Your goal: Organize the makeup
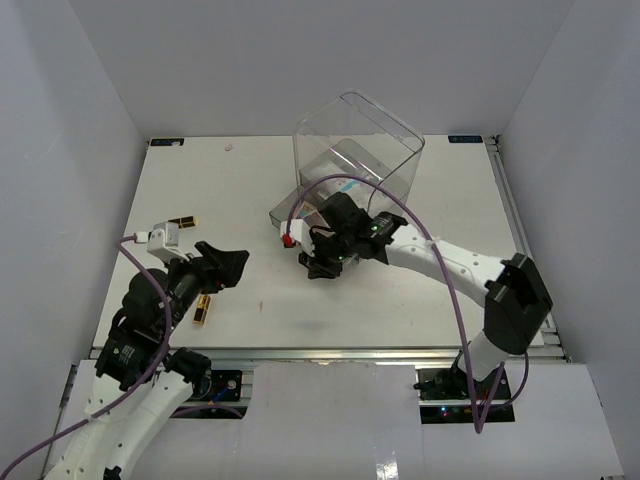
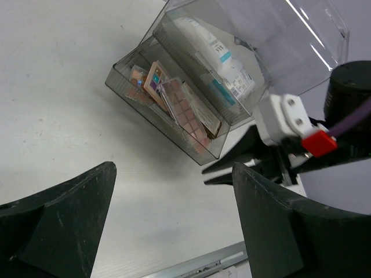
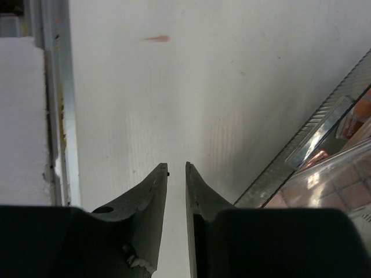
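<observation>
The clear drawer box [image 1: 360,140] stands at the back centre with its lower drawer [image 2: 124,87] pulled out. In the drawer lie a long beige-brown palette [image 2: 191,116], a multicolour square palette [image 2: 155,78] and a pinkish palette [image 2: 138,82]. White-and-blue sachets [image 2: 223,66] lie in the level above. A gold lipstick tube [image 1: 202,310] lies on the table near my left arm. My left gripper [image 1: 228,264] is open and empty, left of the box. My right gripper [image 1: 318,264] is almost shut with a narrow gap, empty, just in front of the drawer [image 3: 316,136].
A small black-and-gold item [image 1: 186,222] lies at the left of the table [image 1: 250,180]. White walls close in the table on three sides. A metal rail [image 3: 58,104] runs along the table edge. My right arm's purple cable [image 1: 440,260] loops over the box front.
</observation>
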Action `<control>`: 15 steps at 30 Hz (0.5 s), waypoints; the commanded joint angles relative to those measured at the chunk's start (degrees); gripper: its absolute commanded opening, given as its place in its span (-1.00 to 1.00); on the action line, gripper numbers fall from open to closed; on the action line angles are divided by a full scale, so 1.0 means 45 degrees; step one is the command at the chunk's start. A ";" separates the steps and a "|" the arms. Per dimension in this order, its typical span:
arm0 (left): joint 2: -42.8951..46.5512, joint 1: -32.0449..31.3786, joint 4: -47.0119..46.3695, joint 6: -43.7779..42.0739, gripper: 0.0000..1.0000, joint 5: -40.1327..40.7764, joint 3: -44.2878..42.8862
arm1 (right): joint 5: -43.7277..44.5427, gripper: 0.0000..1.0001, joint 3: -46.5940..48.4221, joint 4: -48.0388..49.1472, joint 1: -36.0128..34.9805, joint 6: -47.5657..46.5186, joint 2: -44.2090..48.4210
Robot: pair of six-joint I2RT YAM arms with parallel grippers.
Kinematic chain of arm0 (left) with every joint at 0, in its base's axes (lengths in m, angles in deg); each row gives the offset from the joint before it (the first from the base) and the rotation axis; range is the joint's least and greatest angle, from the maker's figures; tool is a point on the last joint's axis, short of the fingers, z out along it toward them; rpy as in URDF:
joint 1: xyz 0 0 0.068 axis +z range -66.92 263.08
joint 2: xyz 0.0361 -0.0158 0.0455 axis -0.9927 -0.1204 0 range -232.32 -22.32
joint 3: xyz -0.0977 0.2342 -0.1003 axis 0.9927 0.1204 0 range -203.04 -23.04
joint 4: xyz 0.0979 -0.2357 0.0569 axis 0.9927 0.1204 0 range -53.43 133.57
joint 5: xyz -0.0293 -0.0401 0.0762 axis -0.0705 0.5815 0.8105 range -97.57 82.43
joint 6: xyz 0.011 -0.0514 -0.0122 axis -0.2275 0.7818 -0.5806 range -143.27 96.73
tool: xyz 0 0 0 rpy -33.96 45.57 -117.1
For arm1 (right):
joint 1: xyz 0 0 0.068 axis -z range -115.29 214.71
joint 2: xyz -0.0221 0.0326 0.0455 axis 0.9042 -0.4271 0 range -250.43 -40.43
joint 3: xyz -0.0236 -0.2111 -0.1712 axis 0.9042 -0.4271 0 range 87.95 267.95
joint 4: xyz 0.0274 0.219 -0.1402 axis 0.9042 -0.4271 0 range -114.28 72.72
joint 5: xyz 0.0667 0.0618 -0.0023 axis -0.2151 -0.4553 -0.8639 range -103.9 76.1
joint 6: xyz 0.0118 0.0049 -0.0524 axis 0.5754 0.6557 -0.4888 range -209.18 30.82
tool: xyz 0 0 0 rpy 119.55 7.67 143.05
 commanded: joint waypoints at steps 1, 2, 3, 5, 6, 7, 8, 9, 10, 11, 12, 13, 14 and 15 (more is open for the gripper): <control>0.0464 0.0041 0.1727 0.0795 0.85 0.0518 -0.0354 | 0.1400 -0.53 0.1637 0.0551 -0.0292 0.1319 -0.1603; 0.0606 0.0041 0.1918 0.0818 0.86 0.0580 -0.0364 | 0.1576 -0.55 0.1965 0.0541 -0.0404 0.1474 -0.2063; 0.0745 0.0041 0.2120 0.0856 0.87 0.0655 -0.0352 | 0.1740 -0.55 0.2256 0.0553 -0.0542 0.1625 -0.2381; 0.1040 0.0041 0.2264 0.0941 0.89 0.0649 -0.0234 | 0.2309 -0.54 0.2968 0.0533 -0.0674 0.2137 -0.2935; 0.1212 0.0041 0.2334 0.0992 0.90 0.0629 -0.0163 | 0.2692 -0.54 0.3221 0.0483 -0.0765 0.2430 -0.3298; 0.1343 0.0041 0.2377 0.1057 0.90 0.0584 -0.0044 | 0.3352 -0.51 0.3498 0.0486 -0.0835 0.2583 -0.3501; 0.1468 0.0041 0.2415 0.1125 0.91 0.0536 0.0081 | 0.4044 -0.48 0.3778 0.0495 -0.0903 0.2720 -0.3686; 0.1569 0.0041 0.2470 0.1134 0.92 0.0529 0.0099 | 0.4143 -0.48 0.3818 0.0513 -0.0962 0.2805 -0.3877; 0.1754 0.0041 0.2504 0.1220 0.93 0.0529 0.0245 | 0.4814 -0.40 0.4074 0.0503 -0.0995 0.2964 -0.4212; 0.1940 0.0041 0.2550 0.1281 0.94 0.0529 0.0364 | 0.5359 -0.27 0.4263 0.0481 -0.1015 0.3056 -0.4467; 0.2109 0.0041 0.2613 0.1302 0.95 0.0529 0.0428 | 0.5658 -0.10 0.4339 0.0449 -0.1026 0.3068 -0.4616; 0.2221 0.0041 0.2661 0.1336 0.96 0.0536 0.0476 | 0.6004 0.04 0.4372 0.0431 -0.1043 0.3091 -0.4760; 0.2302 0.0041 0.2702 0.1376 0.96 0.0546 0.0516 | 0.6374 0.16 0.4382 0.0421 -0.1063 0.3121 -0.4900; 0.2384 0.0041 0.2748 0.1377 0.96 0.0537 0.0552 | 0.6798 0.23 0.4362 0.0418 -0.1069 0.3038 -0.4978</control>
